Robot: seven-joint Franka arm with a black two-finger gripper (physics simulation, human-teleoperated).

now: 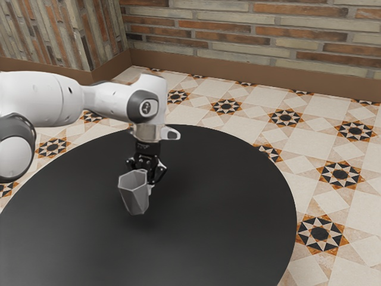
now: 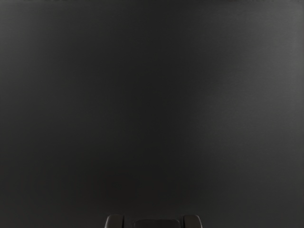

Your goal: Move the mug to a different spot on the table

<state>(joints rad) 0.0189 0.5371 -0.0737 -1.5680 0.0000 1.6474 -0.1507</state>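
Where the arm (image 1: 89,101) ends over the table (image 1: 238,238), the black gripper (image 1: 149,176) points straight down, close above the table's middle and a little toward the exterior view's left. Fingers stand narrow, not spread: they pinch the mug (image 1: 134,193) by its upper wall, on the side facing the exterior view's right.

Mug: pale grey, faceted like cut stone, wide at the open mouth and tapering to a small base. Matte, no markings. A lighter stub, perhaps the handle, shows just under the fingers. It hangs slightly tilted, base at or just off the table; cannot tell whether it touches. A faint shadow lies on the table directly under it.

Table: round, flat black, matte. In the wrist view its dark surface (image 2: 152,104) spreads under the hand; nearest the hand sit small dark shapes (image 2: 156,223), two rounded with a flat piece between, identity unclear.

Beyond the table's rim: floor (image 1: 321,137) of cream tiles with orange-and-black star patterns. Past that, a brick wall (image 1: 250,30) with a brown skirting.
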